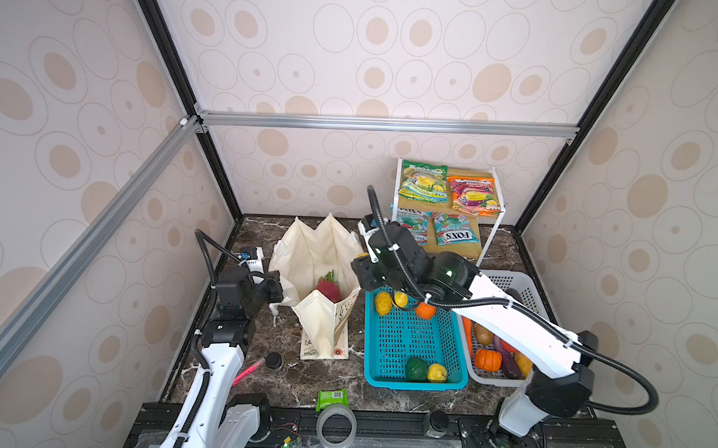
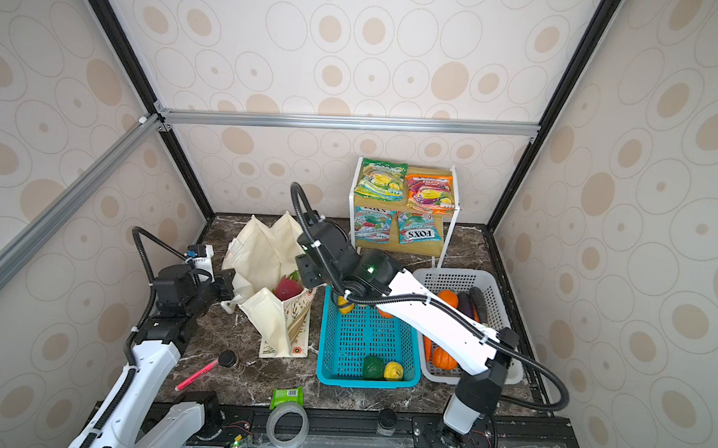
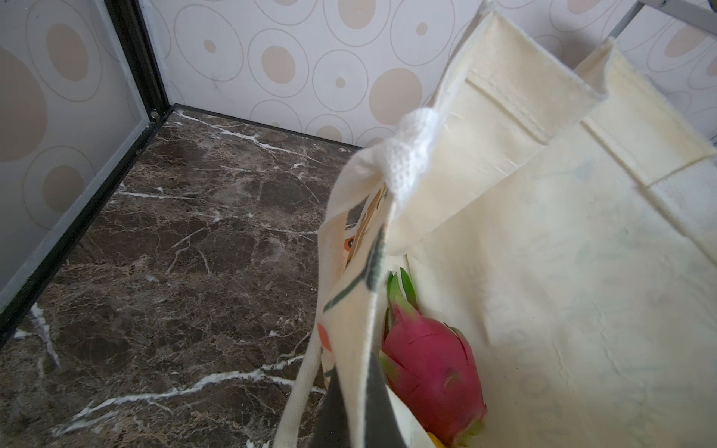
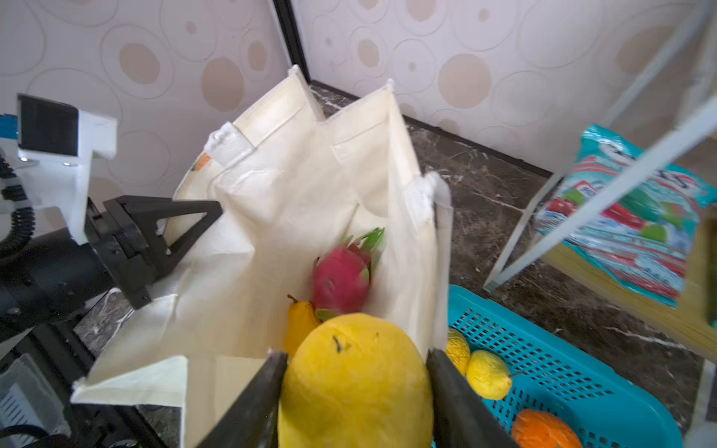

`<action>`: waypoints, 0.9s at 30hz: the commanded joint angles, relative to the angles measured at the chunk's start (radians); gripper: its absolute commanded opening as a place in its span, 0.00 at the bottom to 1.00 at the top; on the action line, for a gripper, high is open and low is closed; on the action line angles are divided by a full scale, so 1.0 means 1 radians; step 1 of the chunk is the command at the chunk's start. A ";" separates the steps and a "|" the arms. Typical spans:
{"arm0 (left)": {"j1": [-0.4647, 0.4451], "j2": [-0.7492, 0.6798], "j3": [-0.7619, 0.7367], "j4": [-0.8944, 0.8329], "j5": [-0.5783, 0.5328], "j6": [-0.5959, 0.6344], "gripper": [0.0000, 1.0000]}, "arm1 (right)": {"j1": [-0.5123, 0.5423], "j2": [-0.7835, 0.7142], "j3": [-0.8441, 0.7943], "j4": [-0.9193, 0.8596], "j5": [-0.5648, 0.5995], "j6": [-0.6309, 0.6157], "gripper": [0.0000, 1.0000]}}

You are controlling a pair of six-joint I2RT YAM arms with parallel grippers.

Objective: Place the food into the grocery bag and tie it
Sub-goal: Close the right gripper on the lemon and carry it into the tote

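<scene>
- Right fingers clamp a round yellow toy fruit over the cream canvas grocery bag's right rim; released now, it could fall outside.
- Left fingers, together on the bag's left rim, might slip.

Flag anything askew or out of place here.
The cream canvas tote stands upright with its mouth open. Its near wall is folded down outward, and the left gripper pinches its rim. A thin pink stick and a small green packet lie loose near the front edge.
</scene>
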 commanded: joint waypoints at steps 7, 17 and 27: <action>-0.005 -0.025 0.012 0.012 0.014 0.023 0.00 | -0.007 0.506 0.495 -0.158 -0.098 0.002 0.57; -0.007 -0.036 0.011 0.012 -0.002 0.027 0.00 | -0.014 0.634 0.361 -0.085 -0.097 0.074 0.58; -0.008 -0.026 0.012 0.004 -0.019 0.025 0.00 | -0.013 0.657 0.381 -0.111 -0.114 0.054 0.76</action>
